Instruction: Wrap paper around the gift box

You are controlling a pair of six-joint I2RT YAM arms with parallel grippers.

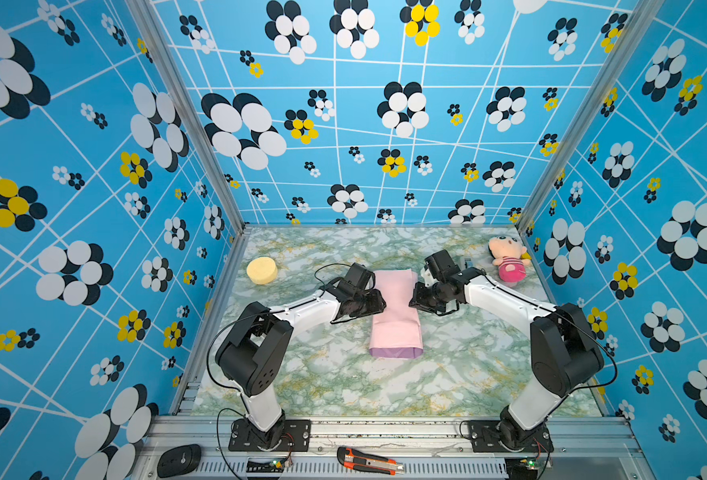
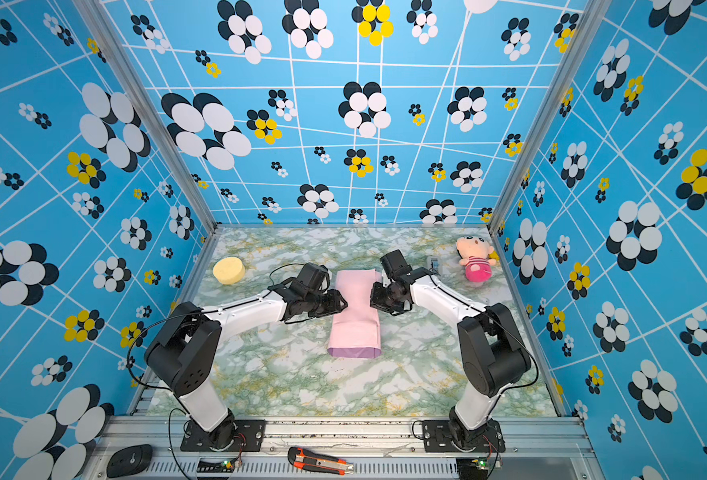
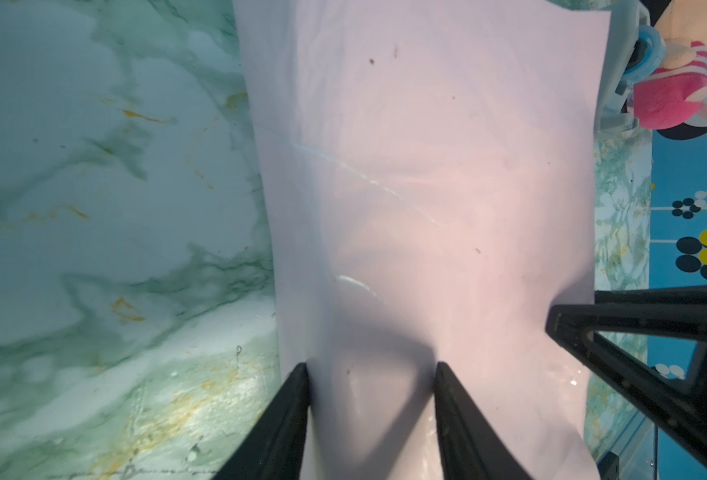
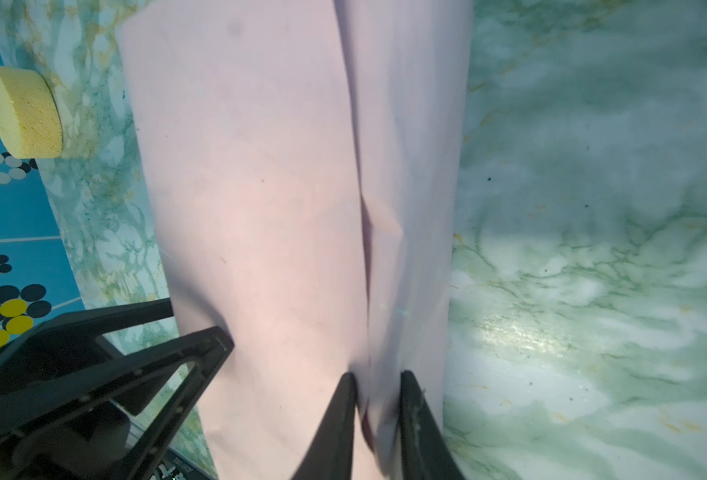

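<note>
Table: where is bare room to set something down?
Free: the front of the table, from the paper to the arm bases; the back strip between the sponge and the doll. Crowded: mid-paper, where the left gripper and right gripper work.

No legible text, label or number anywhere — only blurred, unreadable marks.

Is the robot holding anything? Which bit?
The right hand seems to pinch the paper at its overlapping seam on top. The left hand rests open on it.
</note>
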